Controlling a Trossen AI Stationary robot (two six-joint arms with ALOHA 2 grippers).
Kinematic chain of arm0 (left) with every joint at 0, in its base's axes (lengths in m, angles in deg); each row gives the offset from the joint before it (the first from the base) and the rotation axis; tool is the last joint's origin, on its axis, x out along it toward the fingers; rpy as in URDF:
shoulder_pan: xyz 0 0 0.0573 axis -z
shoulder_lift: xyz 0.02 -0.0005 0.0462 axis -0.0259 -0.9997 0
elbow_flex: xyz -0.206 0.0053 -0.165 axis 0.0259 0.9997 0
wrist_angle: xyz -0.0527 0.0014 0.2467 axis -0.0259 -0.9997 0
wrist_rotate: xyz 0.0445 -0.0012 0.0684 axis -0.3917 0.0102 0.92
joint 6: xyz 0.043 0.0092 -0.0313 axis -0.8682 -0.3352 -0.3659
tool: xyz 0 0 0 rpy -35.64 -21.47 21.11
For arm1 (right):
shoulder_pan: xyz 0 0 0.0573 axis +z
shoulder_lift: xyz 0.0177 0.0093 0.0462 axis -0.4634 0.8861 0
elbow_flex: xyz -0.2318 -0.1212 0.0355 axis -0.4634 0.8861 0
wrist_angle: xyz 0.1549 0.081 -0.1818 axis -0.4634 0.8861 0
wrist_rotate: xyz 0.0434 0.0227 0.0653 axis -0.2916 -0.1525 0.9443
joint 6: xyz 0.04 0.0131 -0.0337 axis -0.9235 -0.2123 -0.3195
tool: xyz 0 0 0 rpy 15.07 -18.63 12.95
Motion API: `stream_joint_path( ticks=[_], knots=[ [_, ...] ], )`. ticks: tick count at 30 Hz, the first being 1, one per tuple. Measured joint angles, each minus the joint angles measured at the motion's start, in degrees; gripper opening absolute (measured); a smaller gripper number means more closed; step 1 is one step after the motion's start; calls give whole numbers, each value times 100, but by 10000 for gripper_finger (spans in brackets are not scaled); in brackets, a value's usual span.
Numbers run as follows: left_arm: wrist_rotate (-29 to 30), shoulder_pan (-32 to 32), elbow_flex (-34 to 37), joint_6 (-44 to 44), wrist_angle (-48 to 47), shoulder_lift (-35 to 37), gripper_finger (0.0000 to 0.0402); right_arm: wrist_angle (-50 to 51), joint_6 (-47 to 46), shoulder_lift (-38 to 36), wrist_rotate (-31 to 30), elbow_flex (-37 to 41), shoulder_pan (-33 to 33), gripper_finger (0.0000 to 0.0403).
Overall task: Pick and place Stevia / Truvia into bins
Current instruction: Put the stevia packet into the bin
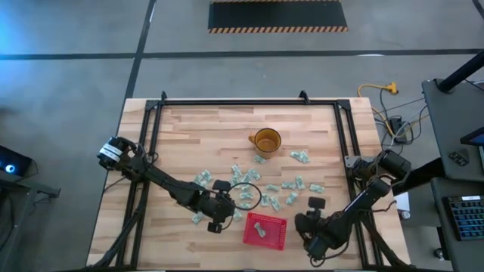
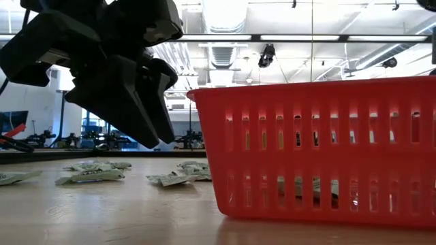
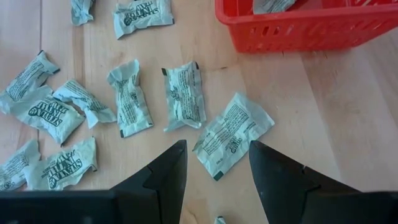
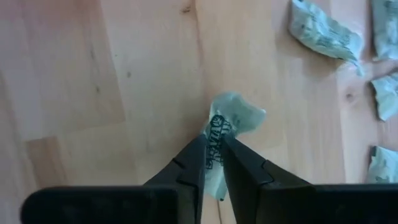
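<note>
Stevia packets (image 1: 249,185) lay scattered over the middle of the wooden table (image 1: 189,128), most of them between the amber mug (image 1: 266,140) and the red basket (image 1: 265,230) at the near edge. One packet sat inside the basket — in the low view it showed only as a pale shape through the slotted wall, and the left wrist view cut off all but a corner of it.

The left gripper (image 3: 214,171) hung just above the table beside the basket, its fingers (image 3: 165,174) part open with one crumpled packet (image 3: 231,132) lying between and just beyond the tips, untouched. In the low view the gripper filled the upper left as a dark mass, its tips clear of the wood.

The right gripper (image 4: 213,163) was near the table's front right corner, to the right of the basket. Its fingers were pressed almost together and pinched the lower end of a single packet (image 4: 235,116), whose crumpled top stuck out past the tips — the gripped end was hidden between them. From above, that packet could not be made out.
</note>
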Motion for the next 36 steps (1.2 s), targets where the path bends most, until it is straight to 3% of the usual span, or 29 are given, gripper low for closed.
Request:
stream_joint_path(
  ticks=[3,10,14,21,29,36],
  knots=[
    [0,0,0,0,2,0,157,11,209,2,-24,-35,3,14],
    [2,0,0,-2,2,0,157,288,636,-20,-510,-409,29,9],
    [4,0,0,-2,2,0,157,768,739,-22,-1054,-768,84,9],
    [4,0,0,-2,2,0,157,661,1597,-19,-2251,-1324,213,8],
    [2,-2,0,-13,140,0,157,-1577,3739,81,-2376,-1177,47,9],
    [2,-1,0,-15,145,0,157,-1765,4053,66,-2356,-1132,-53,15]
  ],
)
